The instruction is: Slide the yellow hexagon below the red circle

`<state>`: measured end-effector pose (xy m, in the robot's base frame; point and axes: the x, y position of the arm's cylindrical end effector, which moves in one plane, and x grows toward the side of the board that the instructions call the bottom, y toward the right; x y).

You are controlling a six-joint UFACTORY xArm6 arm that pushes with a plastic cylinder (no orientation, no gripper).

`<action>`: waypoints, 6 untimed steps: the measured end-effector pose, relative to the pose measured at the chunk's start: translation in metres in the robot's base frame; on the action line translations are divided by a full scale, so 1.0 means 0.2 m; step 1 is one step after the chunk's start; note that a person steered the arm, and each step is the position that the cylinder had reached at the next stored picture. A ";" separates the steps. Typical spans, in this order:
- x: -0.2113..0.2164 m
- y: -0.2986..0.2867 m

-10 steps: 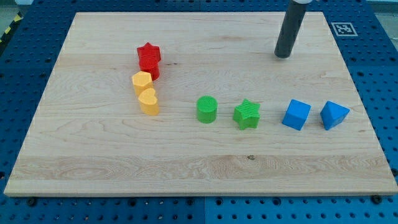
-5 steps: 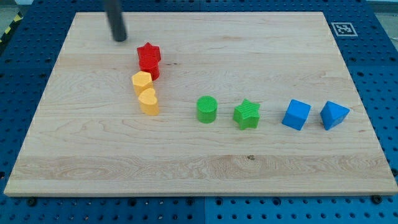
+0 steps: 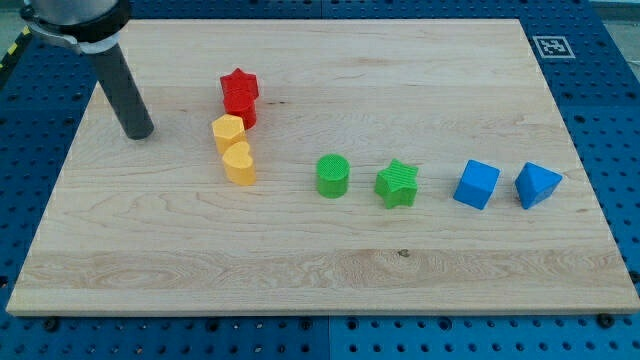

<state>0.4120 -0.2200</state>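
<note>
The yellow hexagon [image 3: 227,131] stands on the wooden board, touching the yellow heart [image 3: 239,162] just below it. A red star [image 3: 239,85] sits at the hexagon's upper right, with another red block [image 3: 242,110], shape unclear, pressed against it. My tip [image 3: 138,133] rests on the board to the left of the yellow hexagon, about a block's width or more apart from it.
A green cylinder [image 3: 333,176] and a green star [image 3: 397,184] stand in the middle. Two blue blocks [image 3: 476,185] [image 3: 536,185] stand at the right. The board's left edge [image 3: 60,170] is near my tip.
My tip has swept from the board's upper right across the top to the left, then down to beside the yellow hexagon. No block has moved.
</note>
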 end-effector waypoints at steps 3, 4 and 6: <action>0.02 0.41; 0.02 0.43; 0.02 0.15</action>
